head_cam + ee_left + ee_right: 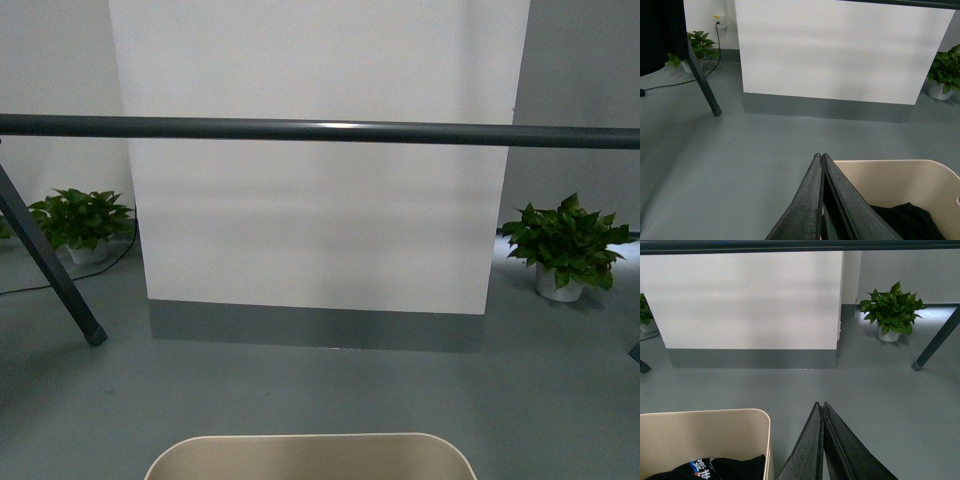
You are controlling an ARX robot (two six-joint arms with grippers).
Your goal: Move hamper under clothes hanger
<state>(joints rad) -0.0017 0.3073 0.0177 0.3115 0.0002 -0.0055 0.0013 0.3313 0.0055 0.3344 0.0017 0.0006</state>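
The beige hamper (310,455) stands on the floor near the clothes hanger (320,130); both arms' fingers (822,200) (822,445) are pressed together, holding nothing.

Beige hamper (310,457) near dark clothes hanger (320,131) bar

front faces wall, wrists share hamper (890,175)

Neither arm shows in the front view. In the left wrist view, the left gripper (820,158) has its two dark fingers pressed together, tips touching, holding nothing. In the right wrist view, the right gripper (820,405) is the same: fingers closed tip to tip, empty, pointing forward over the floor.
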